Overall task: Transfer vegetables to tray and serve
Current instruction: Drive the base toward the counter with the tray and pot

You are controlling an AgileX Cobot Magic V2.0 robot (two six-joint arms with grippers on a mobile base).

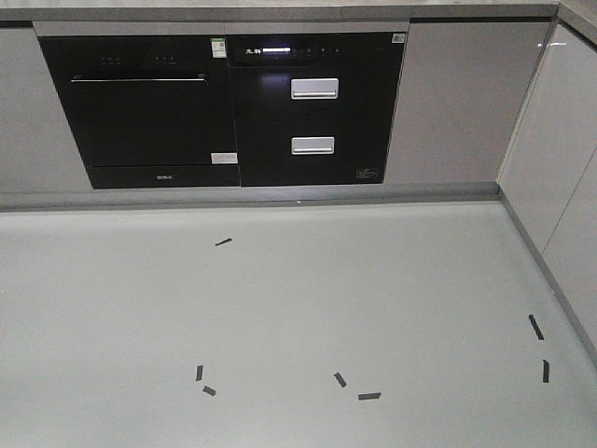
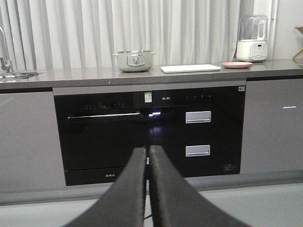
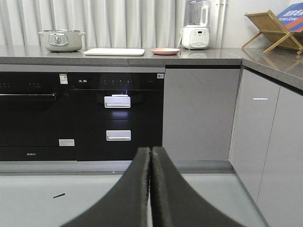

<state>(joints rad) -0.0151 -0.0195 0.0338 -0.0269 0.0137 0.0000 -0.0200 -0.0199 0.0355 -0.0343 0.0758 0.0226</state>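
Observation:
The cream tray (image 2: 191,68) lies flat on the grey countertop, far ahead of both arms; the right wrist view shows the tray (image 3: 114,51) too. To its right sits a round pink plate (image 2: 236,65), also seen as the pink plate (image 3: 165,51). The vegetables cannot be made out from this low angle. My left gripper (image 2: 147,150) is shut with nothing between its dark fingers, held level, pointing forward. My right gripper (image 3: 150,151) is likewise shut and empty. Neither gripper appears in the front view.
A pale green lidded pot (image 2: 134,61) stands left of the tray, a white blender (image 2: 252,39) right of the plate, a wooden rack (image 3: 272,30) on the side counter. Black oven and drawers (image 1: 224,107) fill the cabinet front. Black tape marks (image 1: 369,396) dot the grey floor. A sink tap (image 2: 4,52) at far left.

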